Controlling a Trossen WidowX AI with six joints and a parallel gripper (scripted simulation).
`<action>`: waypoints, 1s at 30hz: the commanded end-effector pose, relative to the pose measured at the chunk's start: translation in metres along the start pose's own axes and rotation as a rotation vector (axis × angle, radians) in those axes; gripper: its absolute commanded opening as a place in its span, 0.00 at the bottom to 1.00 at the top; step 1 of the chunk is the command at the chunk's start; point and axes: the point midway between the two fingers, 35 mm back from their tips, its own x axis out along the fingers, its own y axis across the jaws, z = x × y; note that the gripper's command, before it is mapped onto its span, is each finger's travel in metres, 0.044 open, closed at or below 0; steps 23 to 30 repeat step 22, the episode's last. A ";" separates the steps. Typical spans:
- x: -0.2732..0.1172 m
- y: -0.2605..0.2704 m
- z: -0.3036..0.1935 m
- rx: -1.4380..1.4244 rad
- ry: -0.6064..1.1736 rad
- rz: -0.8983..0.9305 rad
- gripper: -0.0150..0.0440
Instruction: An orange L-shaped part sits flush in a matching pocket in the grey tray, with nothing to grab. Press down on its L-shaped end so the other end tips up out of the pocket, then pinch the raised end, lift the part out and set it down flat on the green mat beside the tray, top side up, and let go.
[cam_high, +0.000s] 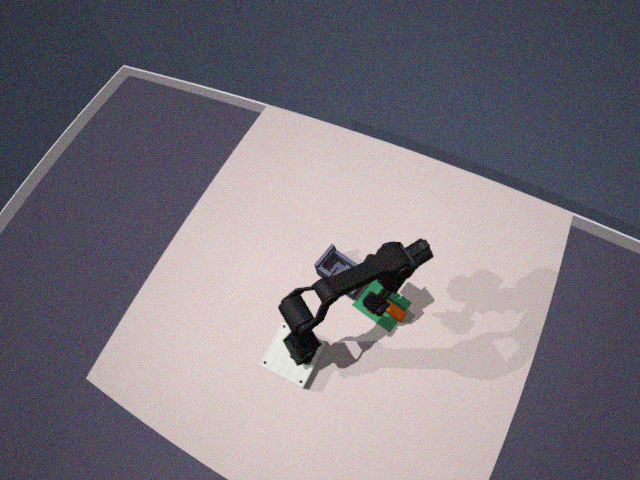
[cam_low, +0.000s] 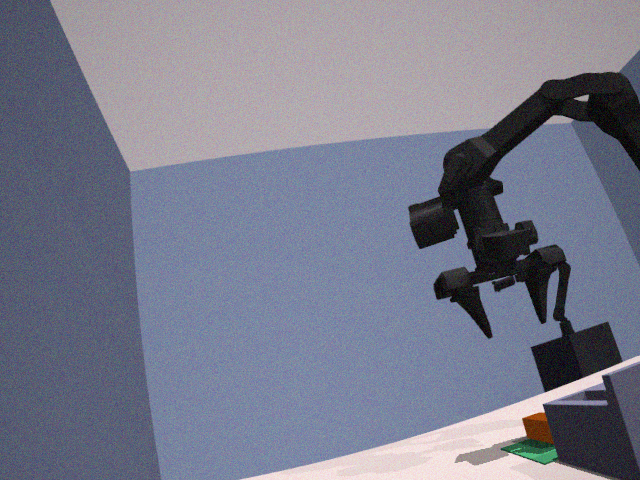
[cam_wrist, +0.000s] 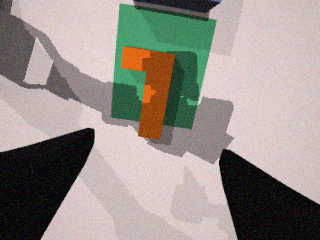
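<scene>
Overhead, the arm (cam_high: 356, 276) reaches from its white base plate (cam_high: 281, 361) across the pale table (cam_high: 258, 217), passing over part of the tray (cam_high: 330, 260). The grey tray stands just beside the green mat (cam_wrist: 192, 37), its pocket showing as a dark recess from above. The mat lies flat on the table, partly shaded by the arm. The orange part (cam_wrist: 155, 92) lies on the mat, with its short foot toward the tray and its long leg running away from the tray and over the mat's far edge onto the table. The gripper (cam_low: 509, 315) hangs above the mat, well clear of the part. Its jaws stand wide apart and hold nothing; the two dark fingers frame the wrist view's lower corners.
</scene>
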 end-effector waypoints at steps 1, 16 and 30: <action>-0.007 0.004 0.001 0.001 -0.002 0.019 0.93; -0.003 0.000 0.000 0.000 0.000 0.000 0.93; -0.003 0.000 0.000 0.000 0.000 0.000 0.93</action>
